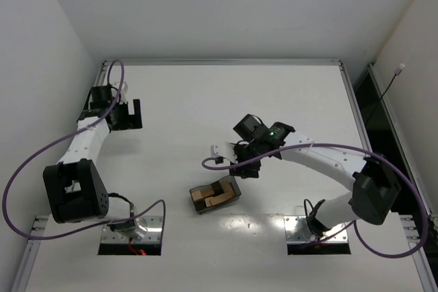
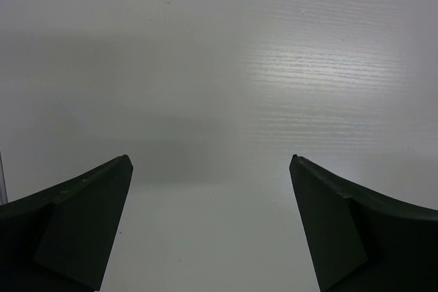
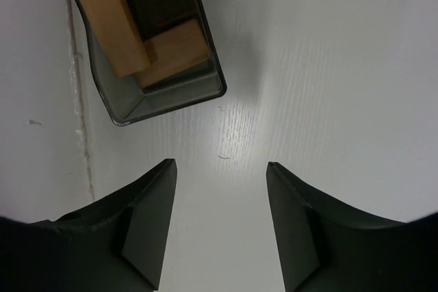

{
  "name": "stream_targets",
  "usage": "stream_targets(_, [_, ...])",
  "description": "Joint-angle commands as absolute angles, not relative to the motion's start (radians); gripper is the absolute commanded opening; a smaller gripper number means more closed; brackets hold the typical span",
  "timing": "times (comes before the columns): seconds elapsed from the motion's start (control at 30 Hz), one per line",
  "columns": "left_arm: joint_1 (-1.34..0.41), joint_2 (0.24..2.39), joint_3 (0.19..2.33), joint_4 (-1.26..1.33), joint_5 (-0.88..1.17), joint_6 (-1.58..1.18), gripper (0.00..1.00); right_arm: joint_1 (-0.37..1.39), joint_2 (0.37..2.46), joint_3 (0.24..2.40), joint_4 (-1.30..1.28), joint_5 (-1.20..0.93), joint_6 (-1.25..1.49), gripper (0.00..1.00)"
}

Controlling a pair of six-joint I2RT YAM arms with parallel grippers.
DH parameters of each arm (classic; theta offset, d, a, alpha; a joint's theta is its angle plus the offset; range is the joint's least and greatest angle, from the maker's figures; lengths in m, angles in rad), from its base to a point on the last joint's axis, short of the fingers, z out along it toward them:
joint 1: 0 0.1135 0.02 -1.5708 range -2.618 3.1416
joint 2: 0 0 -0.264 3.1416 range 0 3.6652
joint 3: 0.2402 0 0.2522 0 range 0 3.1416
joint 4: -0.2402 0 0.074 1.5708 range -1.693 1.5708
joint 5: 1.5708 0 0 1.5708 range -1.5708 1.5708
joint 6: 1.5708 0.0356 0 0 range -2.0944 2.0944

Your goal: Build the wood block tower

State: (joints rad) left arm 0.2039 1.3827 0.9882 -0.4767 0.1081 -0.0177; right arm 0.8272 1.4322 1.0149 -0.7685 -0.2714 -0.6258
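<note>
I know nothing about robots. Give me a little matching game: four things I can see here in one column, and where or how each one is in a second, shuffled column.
Things
1. left pincer
2. right pincer
3. wood blocks
4. tray

Places or states
A. lying inside the tray
B. see-through grey, sitting on the table between the two arms
C. open, just beside the tray
D. open over bare table, far to the left

Pairs: 1-D, 2-C, 3-A, 4-B
</note>
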Motion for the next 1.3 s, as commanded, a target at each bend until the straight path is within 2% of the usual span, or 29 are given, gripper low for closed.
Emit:
stream_targets(0.0, [0.216,1.348,1.034,-0.471,0.097,-0.009,1.0,0.844,1.442,1.071,-0.741,-0.371,-0.592,0.52])
stream_targets(0.1, [0.216,1.348,1.034,-0.48,0.086,0.0,1.0,0.865,1.446,1.118,-0.736,-0.385,-0.633,0.5])
stream_targets(0.27, [0.216,1.348,1.034,-0.48,0.086,0.0,1.0,0.874,1.468,1.129,-0.767,-0.436,-0.805,0.43])
stream_targets(0.43, [0.216,1.348,1.034,-0.48,0.086,0.0,1.0,0.884,1.566,1.186,-0.824,-0.482,-0.94,0.35])
stream_targets(0.57, [0.216,1.368,1.043,-0.489,0.086,0.0,1.0,0.884,1.626,1.213,-0.824,-0.482,-0.962,0.32])
stream_targets(0.77, [0.216,1.399,1.081,-0.499,0.086,-0.009,1.0,0.894,1.718,1.266,-0.836,-0.5,-0.962,0.32])
stream_targets(1.27, [0.216,1.45,1.129,-0.508,0.086,-0.018,1.0,0.904,1.756,1.229,-0.836,-0.511,-0.971,0.32])
